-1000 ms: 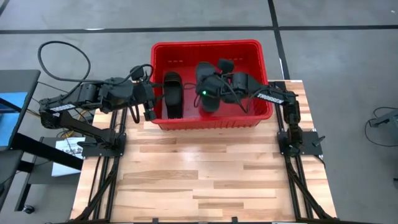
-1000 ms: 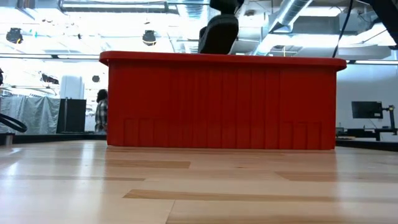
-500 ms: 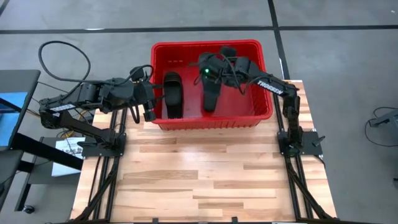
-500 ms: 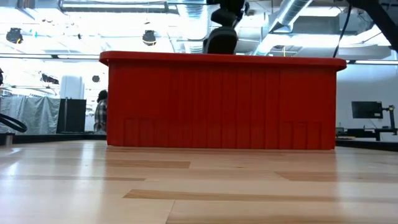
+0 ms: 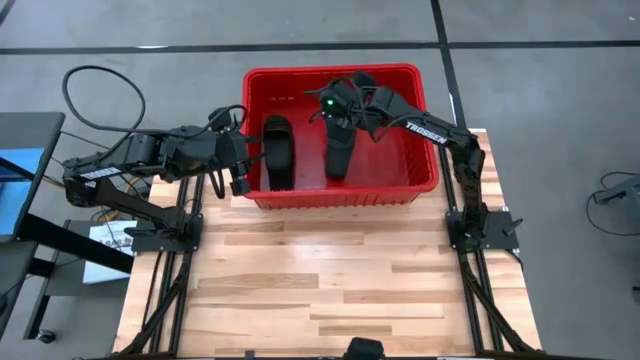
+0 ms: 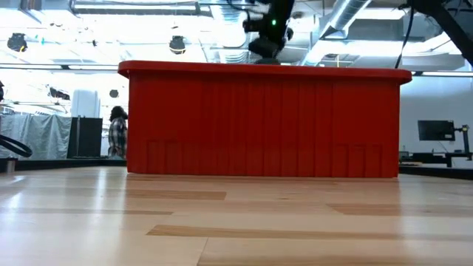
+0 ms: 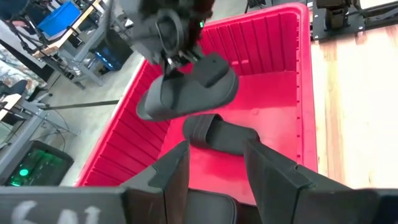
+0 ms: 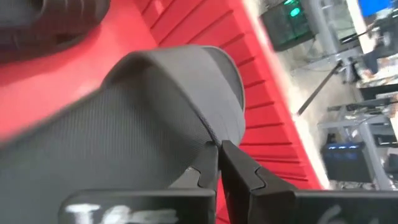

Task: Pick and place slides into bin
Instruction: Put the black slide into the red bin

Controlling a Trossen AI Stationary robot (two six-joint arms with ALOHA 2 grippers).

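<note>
The red bin stands at the table's far middle and fills the low view. My right gripper is over the bin's inside, shut on a black slide, which the left wrist view shows held clear above the floor. Two more slides lie flat on the bin's floor, one near its left wall, also in the left wrist view. My left gripper is open and empty over the bin's left wall. My right gripper pinches a thin edge of the slide between its two fingers, at the slide's far end. The fingers come from above, slanting down. The slide hangs tilted below them, clear of the bin's floor, with its free end toward the near wall.
The bin's tall ribbed walls and thick rim surround all three slides. Bare wooden tabletop stretches from the bin to the near edge. A person stands far off in the room behind.
My right gripper has moved toward the table's far edge over the bin, keeping its hold on the slide. The slide has sunk lower behind the bin's rim and now stretches out lengthwise from far to near. My left arm has kept still.
</note>
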